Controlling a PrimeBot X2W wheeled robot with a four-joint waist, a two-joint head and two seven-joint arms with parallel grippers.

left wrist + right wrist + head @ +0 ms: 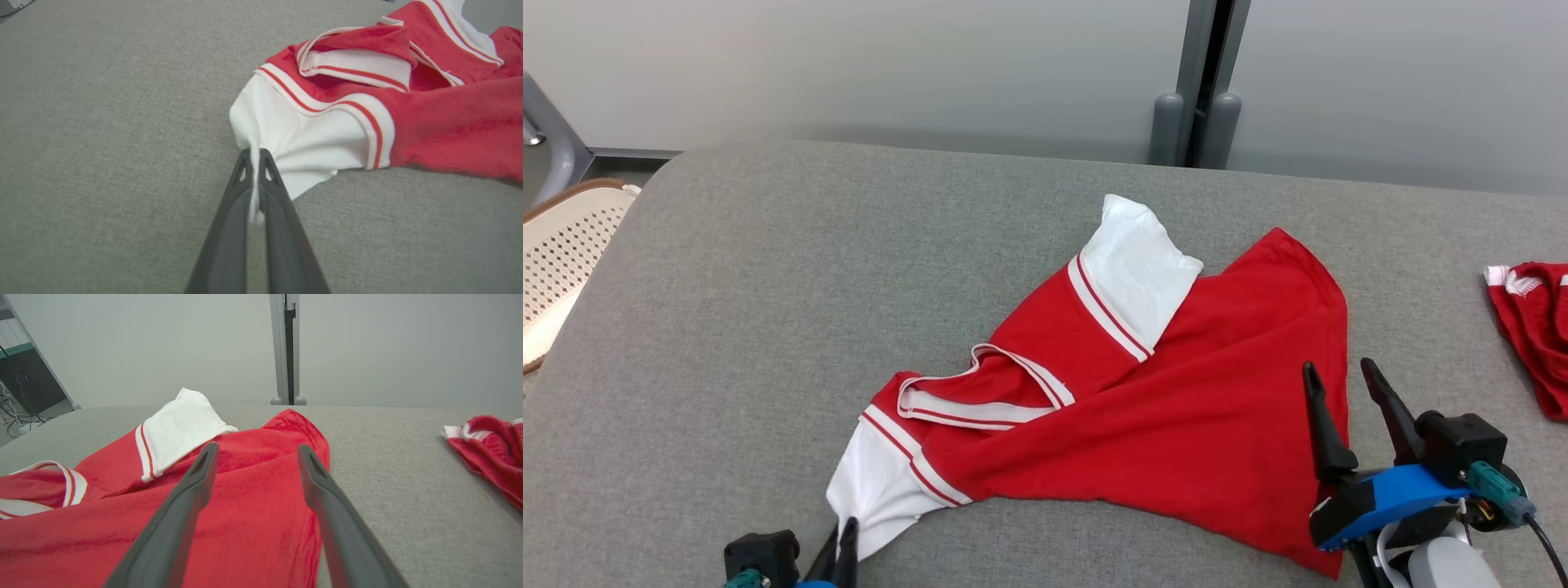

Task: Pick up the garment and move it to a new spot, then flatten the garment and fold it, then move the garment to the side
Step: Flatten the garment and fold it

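Grey woven-fabric table top (768, 327): rounded far-left corner, broad bare stretch to left and far side of garment.

Task item, a red knit shirt w/ white sleeves (1176, 392), lay crumpled centre-right, spread on a diagonal. One white sleeve pointed far, the other near-left. Striped neck band faced up, left of centre. Cloth soft and creased, red-white stripe trim at sleeve seams, right hem curved.

The left gripper (845, 535) sat at near-left. Its long dark fingers were pinched tight on the near sleeve's cuff corner, a thin fold squeezed betw. them and the sleeve drawn to a point.

The right gripper (1338, 367) was near-right, fingers spread wide, holding nothing, over the shirt's right hem. It wasn't touching the cloth.

A second red-and-white bundled cloth (1531, 327) lay at right, well apart, bare grey betw. A white perforated basket (564, 245) stood past the left edge. A grey metal post (1205, 82) and pale wall panels stood behind the far edge.
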